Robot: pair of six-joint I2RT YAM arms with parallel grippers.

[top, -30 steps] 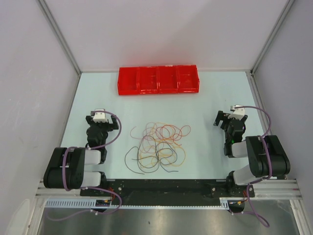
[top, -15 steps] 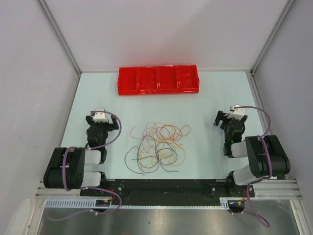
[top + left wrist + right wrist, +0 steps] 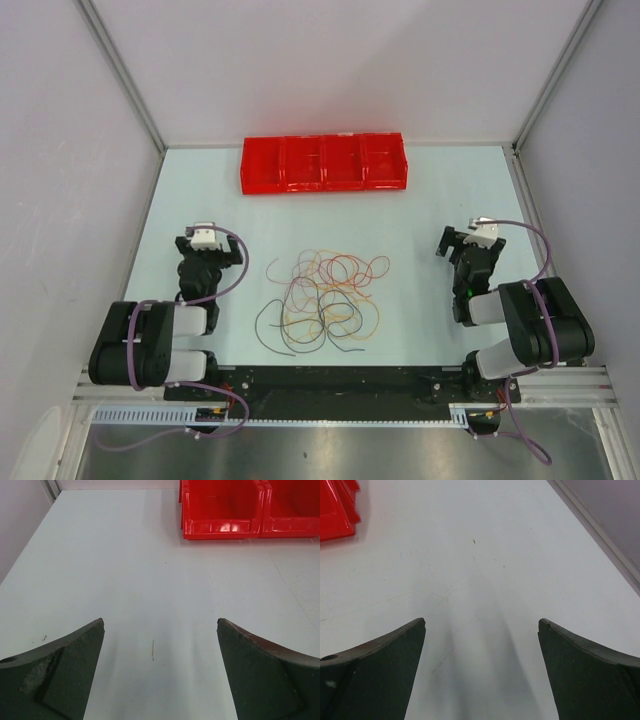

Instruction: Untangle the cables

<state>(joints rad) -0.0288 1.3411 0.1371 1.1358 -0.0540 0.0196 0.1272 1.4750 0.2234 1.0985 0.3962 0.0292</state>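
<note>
Only the top view shows the cables point(image 3: 325, 300): a loose tangle of red, orange, yellow and dark wires on the table point(image 3: 420, 215), near its front edge and between the two arms. In the wrist views, the left gripper point(image 3: 160, 622) and the right gripper point(image 3: 482, 622) have their fingers spread wide and hold nothing. These views show only bare table and parts of the red bin point(image 3: 324, 163) at the far edge.

The top camera looks steeply down from behind the arms point(image 3: 150, 340), at frame bottom, taking in the whole table point(image 3: 420, 215). Both wrist cameras skim low and close over it, facing forward. All views share the red bin row point(image 3: 324, 163): upper right for left wrist, upper left for right.
</note>
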